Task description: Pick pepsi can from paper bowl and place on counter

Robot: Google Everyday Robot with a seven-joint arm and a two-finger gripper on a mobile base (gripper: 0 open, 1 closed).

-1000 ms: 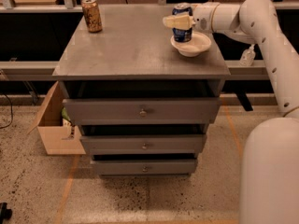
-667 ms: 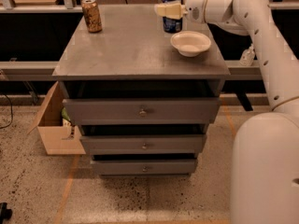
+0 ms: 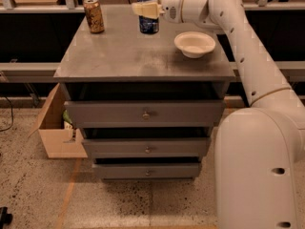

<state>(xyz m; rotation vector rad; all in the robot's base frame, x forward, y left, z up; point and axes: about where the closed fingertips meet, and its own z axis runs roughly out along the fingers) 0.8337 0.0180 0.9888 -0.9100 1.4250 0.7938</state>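
Note:
The pepsi can, dark blue with a silver top, is held upright in the air over the back middle of the grey counter. My gripper reaches in from the right and is shut on the can's upper half with its cream fingers. The can's base is clear of the counter top. The white paper bowl sits empty on the counter's right side, to the right of the can and apart from it.
A brown-gold mottled can stands at the counter's back left corner. The cabinet below has three drawers with round knobs. An open cardboard box sits on the floor at the left. A dark shelf with railing runs behind.
My gripper has lifted the pepsi can out of the paper bowl and carried it left over the back middle of the counter. The bowl is now empty.

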